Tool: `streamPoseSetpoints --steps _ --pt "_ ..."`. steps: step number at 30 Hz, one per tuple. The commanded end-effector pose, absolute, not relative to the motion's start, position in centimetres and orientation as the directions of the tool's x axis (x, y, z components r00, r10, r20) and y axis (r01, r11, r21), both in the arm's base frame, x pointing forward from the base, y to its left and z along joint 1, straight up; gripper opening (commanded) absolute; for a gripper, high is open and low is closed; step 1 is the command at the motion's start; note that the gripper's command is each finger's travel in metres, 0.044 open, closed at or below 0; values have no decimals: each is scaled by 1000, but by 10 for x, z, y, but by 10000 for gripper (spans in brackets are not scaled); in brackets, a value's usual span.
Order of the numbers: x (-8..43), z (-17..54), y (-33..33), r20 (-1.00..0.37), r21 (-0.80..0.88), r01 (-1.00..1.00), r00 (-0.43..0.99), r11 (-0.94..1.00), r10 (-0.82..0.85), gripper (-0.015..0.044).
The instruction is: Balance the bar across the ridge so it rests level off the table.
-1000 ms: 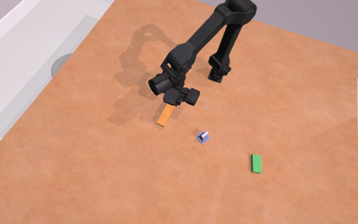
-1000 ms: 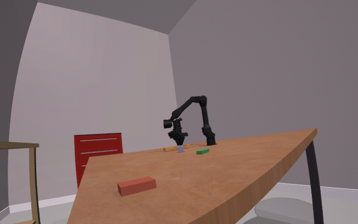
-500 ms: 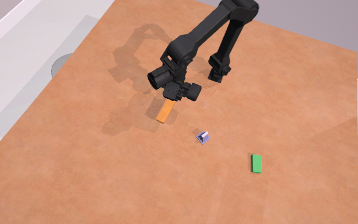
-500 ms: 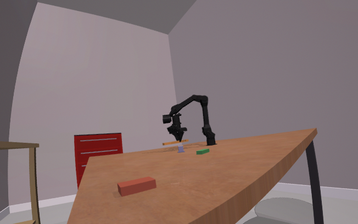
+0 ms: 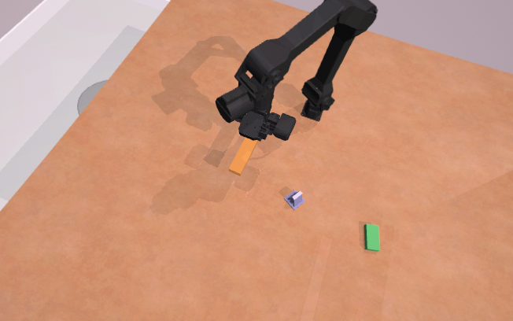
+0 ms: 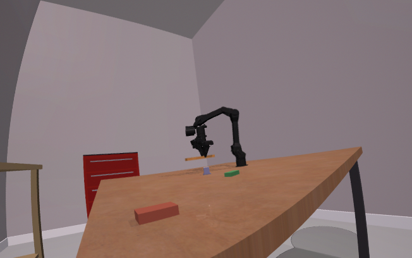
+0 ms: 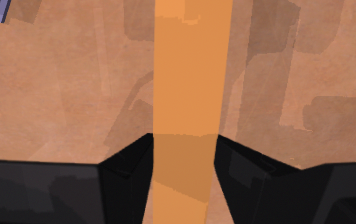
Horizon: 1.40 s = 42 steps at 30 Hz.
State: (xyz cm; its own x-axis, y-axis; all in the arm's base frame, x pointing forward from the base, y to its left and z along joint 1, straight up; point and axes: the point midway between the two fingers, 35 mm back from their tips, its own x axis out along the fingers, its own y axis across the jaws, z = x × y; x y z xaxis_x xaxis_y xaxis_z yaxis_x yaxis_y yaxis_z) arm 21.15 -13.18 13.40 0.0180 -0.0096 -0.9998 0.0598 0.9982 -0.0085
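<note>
The flat orange rectangular bar is hanging in the air above the brown wooden table, approx. level, clamped near its middle between the jaws of the black parallel-jaw gripper. The small lavender ridge block w/ upright fin is sitting nearby, apart from the bar. The green flat block and red brick-shaped block are lying further off, well inside the table edges.

the gripper is clamping roughly the middle of the orange bar, which is stretching toward 7 o'clock over the tabletop. the lavender ridge is sitting apart at the bar's 4 o'clock, and a green block is lying farther out, also toward 4 o'clock.
</note>
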Motion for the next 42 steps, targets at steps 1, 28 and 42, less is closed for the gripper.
streamPoseSetpoints --steps 1,28,42 --pt "219 137 -125 -1000 -13 -3 22 1000 -13 0" --pt "272 140 -44 -1000 -19 -568 27 823 -4 0" --pt "294 140 4 -1000 -23 -811 29 584 0 0"
